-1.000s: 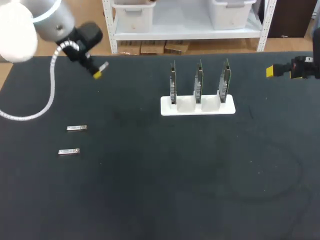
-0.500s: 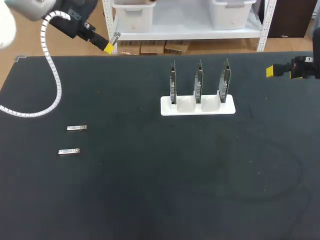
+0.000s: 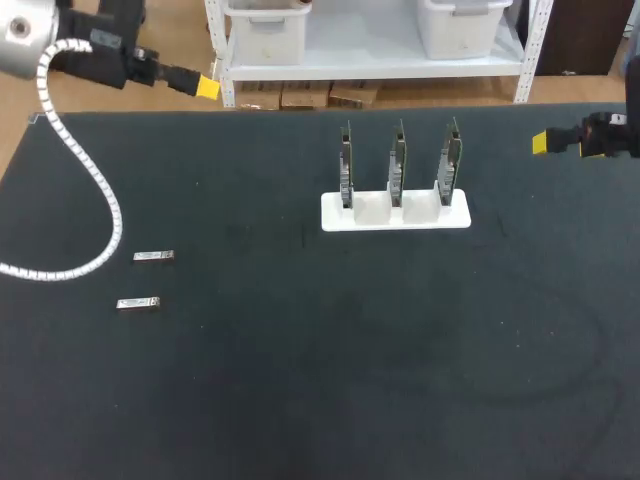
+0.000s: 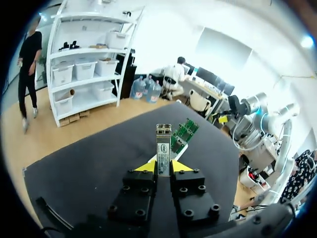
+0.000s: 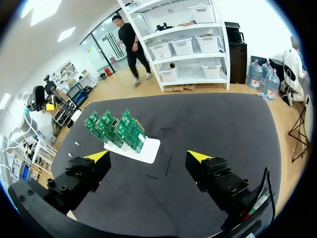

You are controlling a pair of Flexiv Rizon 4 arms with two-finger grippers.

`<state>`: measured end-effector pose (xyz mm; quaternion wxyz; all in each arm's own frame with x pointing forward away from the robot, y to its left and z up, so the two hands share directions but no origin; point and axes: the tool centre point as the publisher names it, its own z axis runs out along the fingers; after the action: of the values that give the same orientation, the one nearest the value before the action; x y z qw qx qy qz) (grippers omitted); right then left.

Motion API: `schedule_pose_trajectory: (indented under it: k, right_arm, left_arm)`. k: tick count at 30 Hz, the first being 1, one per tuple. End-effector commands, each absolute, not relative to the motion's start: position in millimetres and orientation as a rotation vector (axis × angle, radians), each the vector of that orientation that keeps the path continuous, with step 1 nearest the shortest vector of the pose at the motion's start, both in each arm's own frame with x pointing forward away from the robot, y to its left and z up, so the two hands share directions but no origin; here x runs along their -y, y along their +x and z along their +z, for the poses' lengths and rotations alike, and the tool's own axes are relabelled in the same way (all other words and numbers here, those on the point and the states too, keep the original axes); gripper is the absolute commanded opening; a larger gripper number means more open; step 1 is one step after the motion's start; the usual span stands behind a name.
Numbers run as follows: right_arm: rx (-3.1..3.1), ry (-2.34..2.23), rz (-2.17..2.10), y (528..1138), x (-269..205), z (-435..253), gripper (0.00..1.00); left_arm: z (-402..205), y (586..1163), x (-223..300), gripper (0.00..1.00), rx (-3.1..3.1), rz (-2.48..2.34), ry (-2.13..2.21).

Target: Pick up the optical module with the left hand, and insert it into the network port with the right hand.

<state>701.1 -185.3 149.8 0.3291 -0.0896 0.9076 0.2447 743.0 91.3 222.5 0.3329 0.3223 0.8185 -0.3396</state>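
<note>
Since the earlier frames the left arm (image 3: 60, 40) has swung up and away from the white holder (image 3: 395, 212), from above the counter (image 3: 320, 380) to its far-left corner; its white coiled cable (image 3: 95, 190) now hangs lower over the counter; the right hand (image 3: 540, 143) has kept its place to the holder's right, near the far edge.

The left hand (image 3: 208, 88) lies level, its yellow tips turned toward the holder's side; the right hand likewise points in toward the holder.

The left wrist view shows what the head view does not: the left hand (image 4: 163, 167) is closed on the optical module (image 4: 163, 148), which stands out ahead of the fingertips toward the holder. The right wrist view shows the right hand (image 5: 151, 157) spread wide with nothing in it, with the holder and its three upright circuit boards (image 5: 116, 130) ahead.

The head view shows two spare modules (image 3: 153, 257) lying flat, well left of the holder.
</note>
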Motion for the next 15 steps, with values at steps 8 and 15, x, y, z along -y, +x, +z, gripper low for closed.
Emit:
schedule_pose_trajectory:
  k: [8,15]
  right_arm:
    - [-2.376,-0.23,0.632,699.8,184.5,150.7,1.0]
    - [-2.376,-0.23,0.632,699.8,184.5,150.7,1.0]
  left_arm:
    - [232.6,736.3,-79.7,0.0,-1.779,-1.021,0.646]
    - [245.4,731.5,-37.0,0.0,-1.652,-1.096,0.807]
